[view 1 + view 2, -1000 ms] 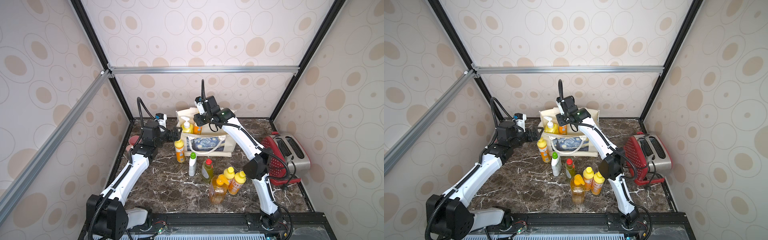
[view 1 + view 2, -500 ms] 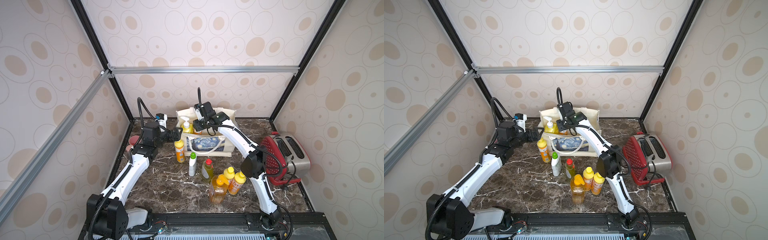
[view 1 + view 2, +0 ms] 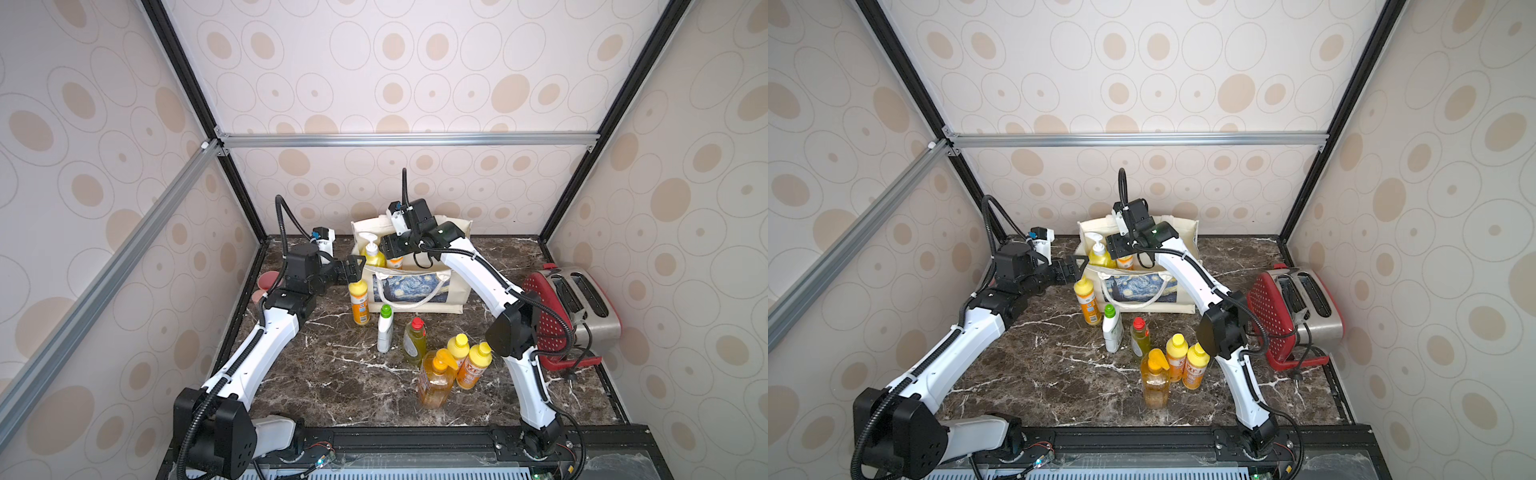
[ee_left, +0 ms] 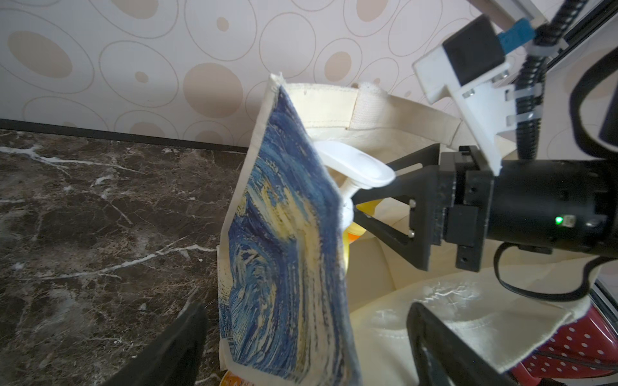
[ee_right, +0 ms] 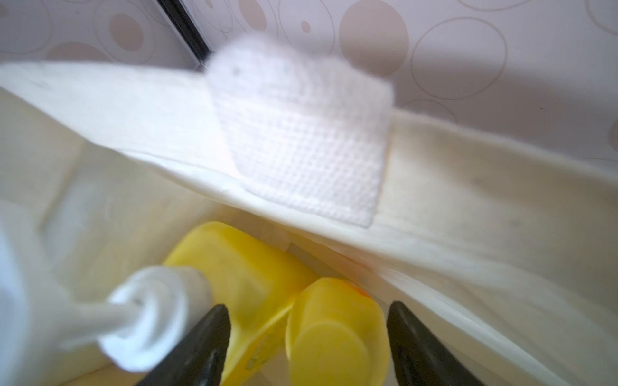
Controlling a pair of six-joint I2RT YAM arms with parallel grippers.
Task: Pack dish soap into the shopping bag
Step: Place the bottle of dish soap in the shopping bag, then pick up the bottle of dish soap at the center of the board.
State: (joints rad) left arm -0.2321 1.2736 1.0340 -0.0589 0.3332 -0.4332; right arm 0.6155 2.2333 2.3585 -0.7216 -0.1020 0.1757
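The shopping bag (image 3: 415, 291) (image 3: 1142, 291) stands at the back of the table. A yellow white-pump dish soap bottle (image 3: 372, 254) (image 5: 240, 264) and a small orange yellow-capped one (image 3: 395, 262) (image 5: 334, 334) are inside. My right gripper (image 3: 392, 247) (image 5: 307, 347) hangs open in the bag's mouth, its fingers either side of the yellow cap, clear of it. My left gripper (image 3: 355, 266) (image 4: 307, 341) is open astride the bag's printed left wall (image 4: 277, 234). Several more bottles stand in front, among them orange (image 3: 359, 301), white (image 3: 385, 328), greenish (image 3: 414, 340) and clear orange pump (image 3: 434, 378).
A red and steel toaster (image 3: 573, 307) sits at the right edge, close to my right arm's elbow. A pink cup (image 3: 268, 282) stands by the left wall behind my left arm. Two small orange bottles (image 3: 467, 359) stand beside the pump bottle.
My right gripper has come down into the bag's mouth and its jaws have opened off the small orange bottle. The left arm has not moved.
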